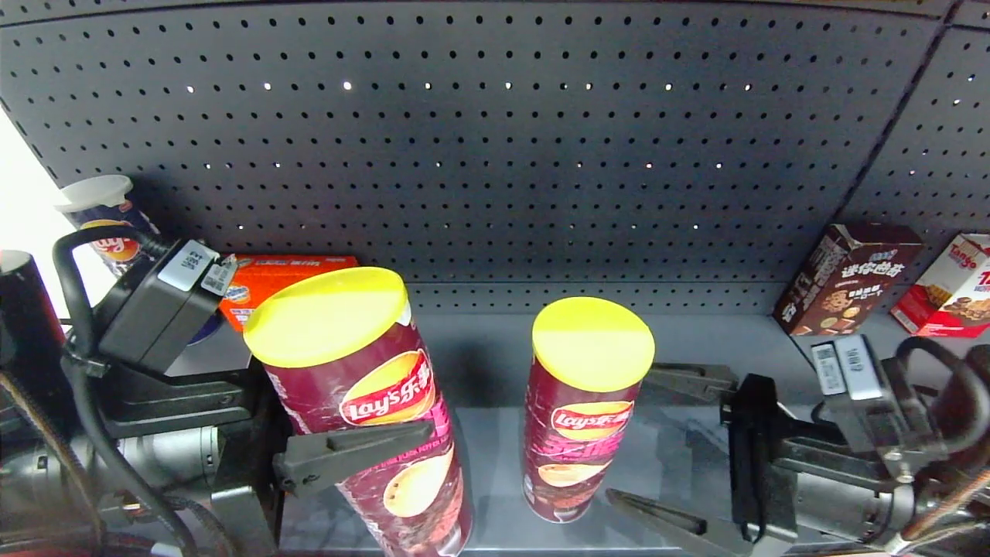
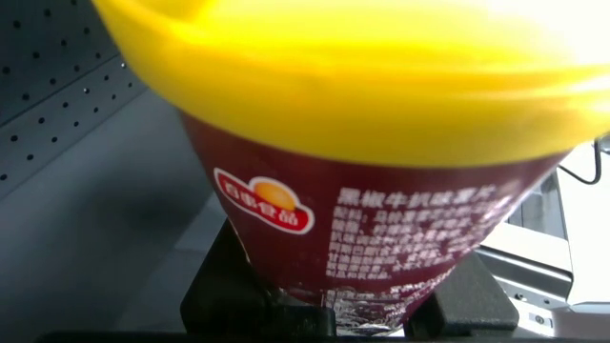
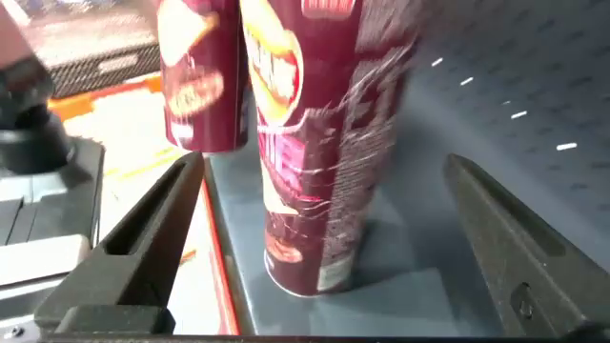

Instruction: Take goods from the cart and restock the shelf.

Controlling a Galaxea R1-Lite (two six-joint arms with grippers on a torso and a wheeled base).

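You're working in a shop, at a display shelf [image 1: 499, 464]. Its back is a dark metal panel [image 1: 495, 155] punched with rows of small holes, as on store racking, and a second panel [image 1: 940, 139] joins it on the right. The goods are all sealed, printed snack packs. A right can [image 1: 584, 410] of crisps with a yellow lid stands on the shelf, and a left can [image 1: 371, 402] like it is held in your left gripper. A white-lidded can [image 1: 104, 216] is at the far left and an orange box [image 1: 286, 278] lies against the back. A brown box [image 1: 843, 275] stands beside a red-and-white box [image 1: 947, 286] on the right. A red strip [image 3: 221, 267] runs along the shelf's front edge.
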